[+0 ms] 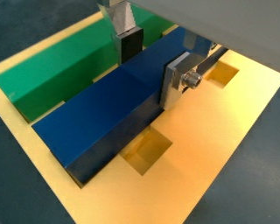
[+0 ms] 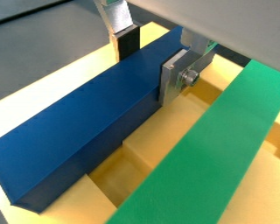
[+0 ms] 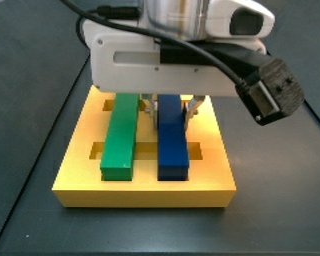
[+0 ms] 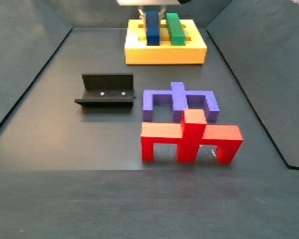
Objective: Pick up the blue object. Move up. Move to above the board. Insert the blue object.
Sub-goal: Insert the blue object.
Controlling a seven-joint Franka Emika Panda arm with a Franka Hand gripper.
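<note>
End effector (image 2: pixel 150 59) is pinching the blue object (image 2: pixel 84 122) across its width, low over the board (image 3: pixel 143 188) beside the green bar (image 3: pixel 119 145). Bar is looking rigid, light, smooth; mid-length hold is suiting.

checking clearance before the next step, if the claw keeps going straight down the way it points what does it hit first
The claw points down with its fingers either side of the blue object. Going straight down, that bar comes first, and right under it the board. Whether the bar is fully seated is unclear.
</note>
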